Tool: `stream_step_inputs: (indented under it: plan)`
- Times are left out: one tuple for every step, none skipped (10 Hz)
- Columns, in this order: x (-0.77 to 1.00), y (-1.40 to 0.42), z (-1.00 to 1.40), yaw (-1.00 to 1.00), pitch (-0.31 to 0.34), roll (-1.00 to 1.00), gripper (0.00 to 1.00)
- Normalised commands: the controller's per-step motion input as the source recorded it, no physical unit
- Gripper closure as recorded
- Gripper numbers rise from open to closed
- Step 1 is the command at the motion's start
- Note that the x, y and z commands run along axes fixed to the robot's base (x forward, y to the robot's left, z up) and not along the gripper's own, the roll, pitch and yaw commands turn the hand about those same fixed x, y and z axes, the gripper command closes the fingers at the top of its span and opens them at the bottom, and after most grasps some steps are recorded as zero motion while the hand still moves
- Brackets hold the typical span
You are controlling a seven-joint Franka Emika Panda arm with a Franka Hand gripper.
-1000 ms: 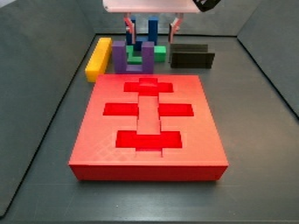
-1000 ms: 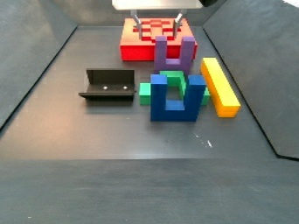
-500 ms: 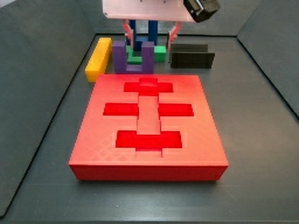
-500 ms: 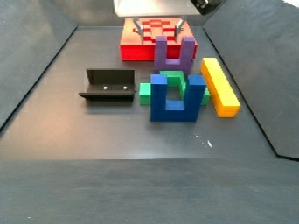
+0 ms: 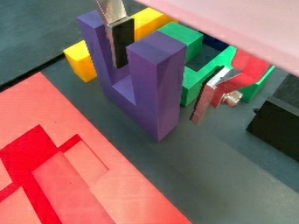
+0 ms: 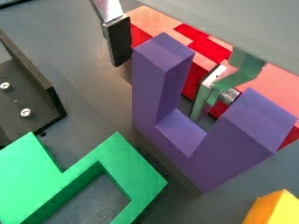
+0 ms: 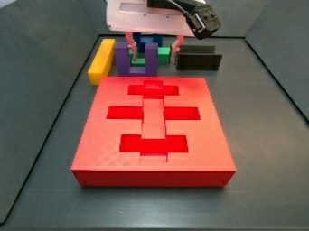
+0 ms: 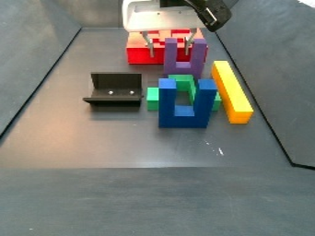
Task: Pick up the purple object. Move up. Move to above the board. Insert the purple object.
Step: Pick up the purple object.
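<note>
Hanging low over the cluster of blocks at the far end of the floor, the gripper (image 5: 162, 61) is sitting with its jaws spread apart, not yet pinching anything. In both wrist views one silver finger (image 6: 114, 33) with its dark pad is standing clear on the outer side of one prong, while the other finger (image 5: 214, 90) is standing between the two prongs; whether that second pad is touching the plastic I cannot tell. The purple object (image 5: 139, 72) is resting upright on the dark floor with one prong between those fingers, its two prongs pointing up and its base down, just beside the edge of the board (image 5: 70, 179).

In a side view the purple object (image 8: 186, 57) is sitting between the board (image 8: 146, 53) behind it and the blue two-pronged piece (image 8: 187, 100) in front of it. A green block (image 8: 157, 96) is lying against the blue piece, and a long yellow bar (image 8: 231, 90) is lying alongside the group. The fixture (image 8: 114, 90) is standing apart from them on the open floor.

From the opposite side, the board (image 7: 154, 131) is filling the foreground, its red cross-shaped recesses all unfilled, and the gripper (image 7: 150, 36) is hovering just past its far edge, with the yellow bar (image 7: 103, 60) to one side and the fixture (image 7: 198, 59) to the other.
</note>
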Motion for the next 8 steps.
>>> stream_step_inputs:
  plan:
    - [0.00, 0.00, 0.00, 0.00, 0.000, 0.00, 0.00]
    - [0.00, 0.00, 0.00, 0.00, 0.000, 0.00, 1.00]
    - [0.00, 0.00, 0.00, 0.00, 0.000, 0.00, 1.00]
    - [0.00, 0.00, 0.00, 0.00, 0.000, 0.00, 1.00]
    - [0.00, 0.00, 0.00, 0.00, 0.000, 0.00, 1.00]
    - [0.00, 0.00, 0.00, 0.00, 0.000, 0.00, 1.00]
    - [0.00, 0.00, 0.00, 0.00, 0.000, 0.00, 1.00]
    - [0.00, 0.00, 0.00, 0.00, 0.000, 0.00, 1.00]
